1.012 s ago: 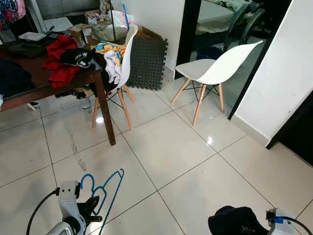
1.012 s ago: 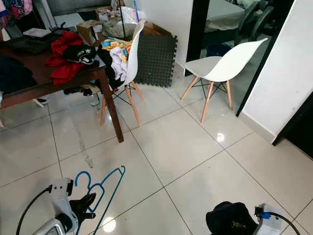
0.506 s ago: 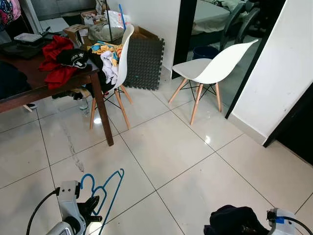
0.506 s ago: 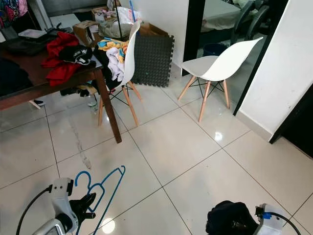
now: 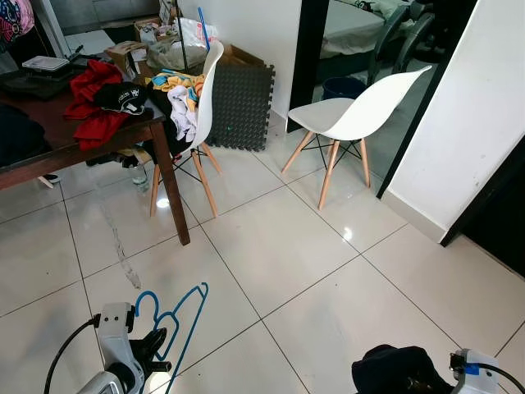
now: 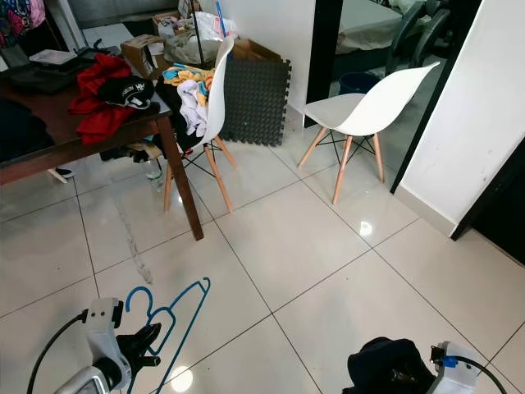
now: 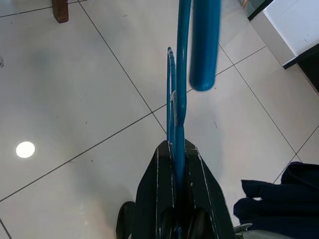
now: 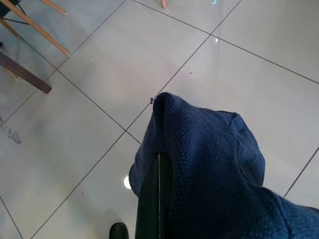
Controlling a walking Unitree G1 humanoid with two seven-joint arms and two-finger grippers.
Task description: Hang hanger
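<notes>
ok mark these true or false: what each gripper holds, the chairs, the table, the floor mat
1. The left gripper is shut on a blue hanger. True.
2. The right gripper holds a red shirt. False: it holds a dark blue knitted garment.
3. Both white chairs are bare. False: the chair by the table is heaped with clothes; the other chair is bare.
4. Red clothing and a black cap lie on the wooden table. True.
5. A dark foam mat leans against the wall. True.
</notes>
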